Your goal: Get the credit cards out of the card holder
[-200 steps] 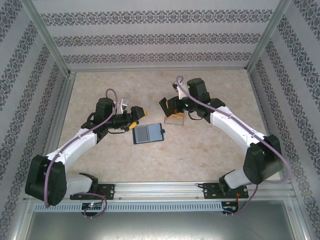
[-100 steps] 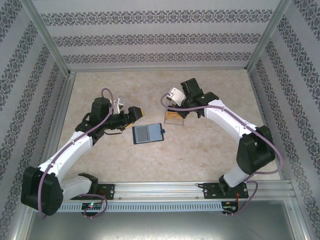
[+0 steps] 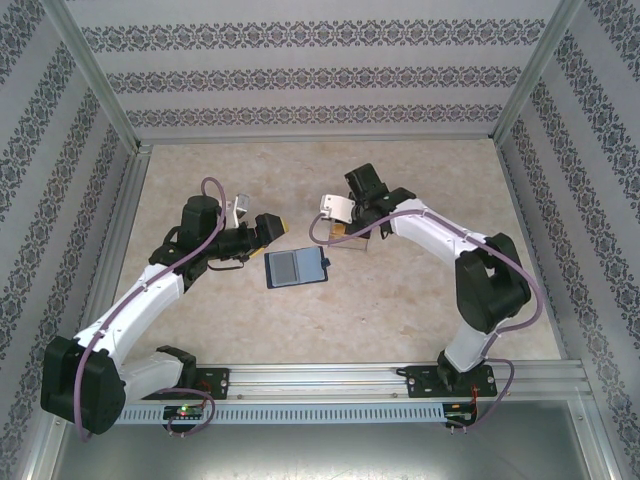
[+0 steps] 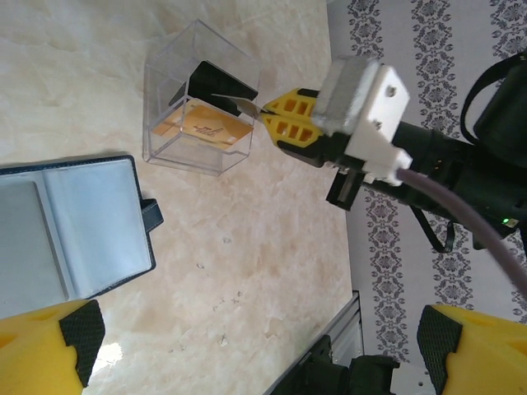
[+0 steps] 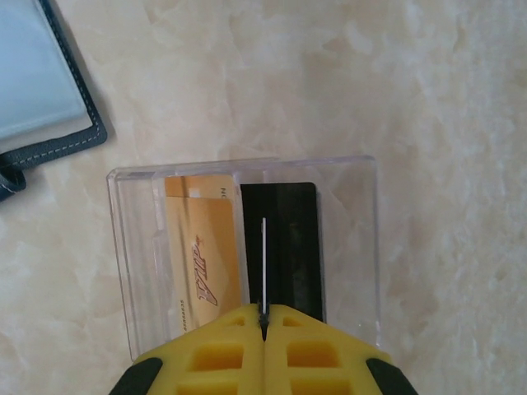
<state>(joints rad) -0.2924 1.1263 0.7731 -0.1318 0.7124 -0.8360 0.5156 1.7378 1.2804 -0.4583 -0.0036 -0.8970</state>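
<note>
Two pincers, one card holder, one clear box and three cards, all on a pale marbled worktop [image 3: 400,310].

1. Card holder [image 3: 296,268]: dark navy, lying open and flat near the middle of the worktop. Its two bluish-grey inner panels face up, and the small closing tab sticks out from its right edge. It is apart from both pincers.

2. Clear box [image 5: 350,247]: transparent and square-sided, standing near the card holder, beyond it and to the right, with bare worktop between the two.

3. Gold card [image 5: 202,255]: tan-orange with printed lettering, lying inside the clear box on the side nearer the card holder.

4. Black card [image 5: 288,239]: inside the same box, just beside the gold card on the side away from the card holder.

5. Thin card [image 5: 263,255]: seen edge-on as a pale line. It is pinched at its right end and reaches over the box on the black card's side of the line where the gold card and black card meet. Whether it touches either of them cannot be told.

6. Right pincer [image 5: 263,327]: yellow fingers pressed together on the thin card, at the right rim of the clear box.

7. Left pincer [image 4: 255,350]: yellow fingers with dark pads, spread wide and holding nothing. It hovers just beside the far left corner of the card holder.
</note>
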